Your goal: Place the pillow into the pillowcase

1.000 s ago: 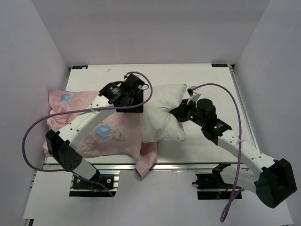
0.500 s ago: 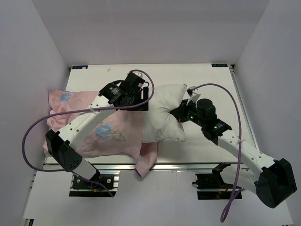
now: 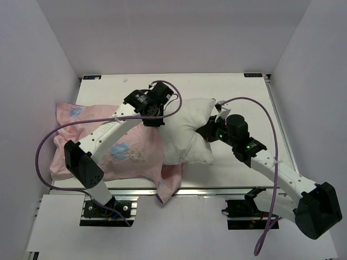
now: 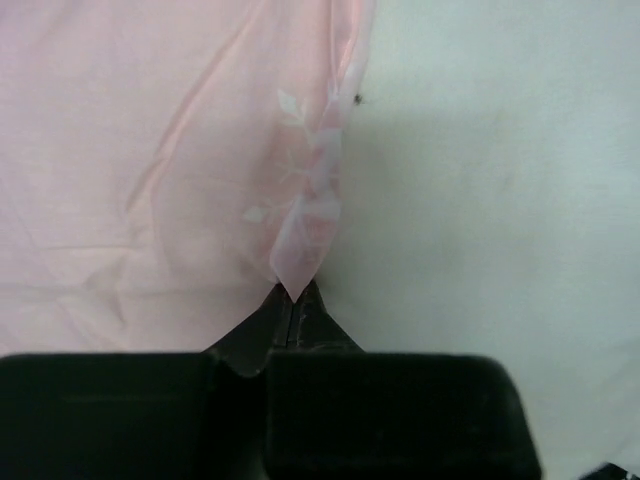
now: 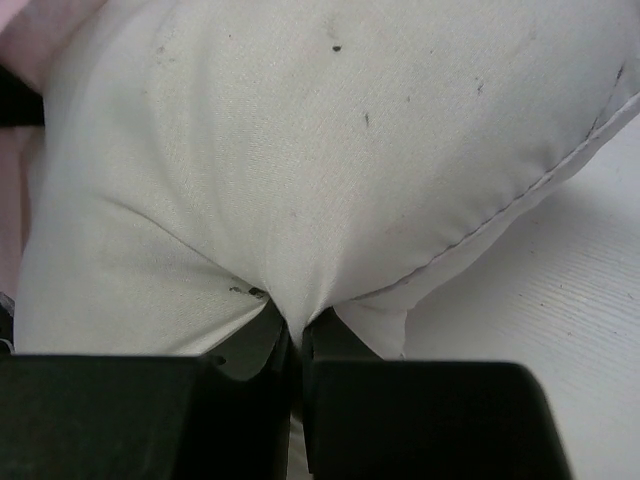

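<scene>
Pillow (image 3: 187, 135) first: it is white and puffy and sits in the middle of the surface (image 3: 244, 97), with the pink pillowcase (image 3: 103, 146) lying right beside it on the left. The two touch where the right edge of the pillowcase meets the left side of the pillow, and some of the pink cloth runs under the pillow. I cannot tell if any of the pillow is tucked inside. The left claw (image 4: 297, 303) is pinched tight on a little pointy bit of that pink edge, just where pink meets white. The right claw (image 5: 297, 335) is on the other side, squeezed shut on a fold of white cloth in the middle of the pillow's right side. So the pillow lies between the two claws, and the pink edge, which I take to be the mouth, is to its left. I think the pillow has to go left, toward the mouth, and the right claw is the one placed to push it that way. The left claw is nearer the mouth, so it looks best placed to lift the edge or pull it over the pillow.
</scene>
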Tool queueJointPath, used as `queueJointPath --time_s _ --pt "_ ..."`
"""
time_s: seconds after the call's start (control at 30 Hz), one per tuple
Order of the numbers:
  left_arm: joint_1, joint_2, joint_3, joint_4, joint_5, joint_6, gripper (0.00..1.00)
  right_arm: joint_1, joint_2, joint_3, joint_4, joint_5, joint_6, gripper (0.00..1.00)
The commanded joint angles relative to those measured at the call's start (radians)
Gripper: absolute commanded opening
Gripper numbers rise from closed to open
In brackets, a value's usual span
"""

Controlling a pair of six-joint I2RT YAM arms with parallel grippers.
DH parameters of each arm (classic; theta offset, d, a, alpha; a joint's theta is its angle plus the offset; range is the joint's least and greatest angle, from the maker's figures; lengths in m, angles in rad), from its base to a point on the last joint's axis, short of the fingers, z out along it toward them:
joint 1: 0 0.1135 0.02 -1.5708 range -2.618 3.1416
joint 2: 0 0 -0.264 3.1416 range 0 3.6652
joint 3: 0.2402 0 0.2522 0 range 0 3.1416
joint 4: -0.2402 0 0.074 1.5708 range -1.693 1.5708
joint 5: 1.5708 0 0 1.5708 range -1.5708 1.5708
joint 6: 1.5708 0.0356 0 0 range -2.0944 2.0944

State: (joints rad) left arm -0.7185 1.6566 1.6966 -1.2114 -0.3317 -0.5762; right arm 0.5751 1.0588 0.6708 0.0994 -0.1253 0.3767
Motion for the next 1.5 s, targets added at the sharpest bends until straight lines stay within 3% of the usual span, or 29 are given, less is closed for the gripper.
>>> queueJointPath --time_s 0.0,0.13,0.17,0.27,0.3,0.43,0.53,0.63,0.77,0.87,0.97,1.07,1.2,1.33,1.4,1.47 --pt "-0.001 -0.044 0.096 -0.001 -0.027 0.015 0.00 0.000 -0.028 0.006 0.086 -0.007 -0.035 0.00" --pt "-0.002 -0.072 0.146 0.100 0.115 0.094 0.00 0.002 -0.014 -0.049 0.267 -0.138 -0.015 0.00" --pt "-0.002 -0.077 0.159 0.165 0.229 0.139 0.00 0.002 -0.004 -0.084 0.337 -0.213 0.005 0.00" --pt "-0.004 -0.074 0.222 0.268 0.428 0.174 0.00 0.014 0.059 -0.184 0.760 -0.327 0.109 0.00" --pt "-0.009 -0.061 0.251 0.277 0.503 0.174 0.00 0.020 0.076 -0.206 0.981 -0.332 0.131 0.00" --pt "-0.091 0.047 0.444 0.224 0.577 0.196 0.00 0.028 0.159 -0.234 1.314 -0.320 0.162 0.00" --pt "-0.159 0.156 0.645 0.170 0.615 0.216 0.00 0.026 0.138 -0.237 1.405 -0.323 0.148 0.00" --pt "-0.183 0.189 0.718 0.215 0.680 0.210 0.00 0.028 0.055 -0.283 1.430 -0.306 0.117 0.00" --pt "-0.197 0.141 0.629 0.317 0.711 0.187 0.00 0.048 0.018 -0.297 1.410 -0.342 0.053 0.00" --pt "-0.226 0.138 0.583 0.354 0.721 0.184 0.00 0.101 0.203 -0.243 1.321 -0.312 -0.031 0.00" --pt "-0.271 0.169 0.606 0.337 0.717 0.194 0.00 0.109 0.381 -0.212 1.342 -0.278 0.039 0.00" --pt "-0.298 0.172 0.601 0.331 0.703 0.196 0.00 0.117 0.450 -0.183 1.269 -0.148 0.021 0.00" --pt "-0.303 0.137 0.528 0.340 0.659 0.193 0.00 0.121 0.435 -0.151 1.096 0.038 0.002 0.00" --pt "-0.303 0.097 0.430 0.358 0.632 0.184 0.00 0.120 0.452 -0.056 0.821 0.089 0.002 0.00" --pt "-0.303 0.085 0.399 0.345 0.594 0.184 0.00 0.121 0.452 -0.075 0.848 0.070 0.013 0.00" --pt "-0.303 0.075 0.354 0.299 0.469 0.177 0.00 0.121 0.417 -0.092 0.856 0.056 0.024 0.00"
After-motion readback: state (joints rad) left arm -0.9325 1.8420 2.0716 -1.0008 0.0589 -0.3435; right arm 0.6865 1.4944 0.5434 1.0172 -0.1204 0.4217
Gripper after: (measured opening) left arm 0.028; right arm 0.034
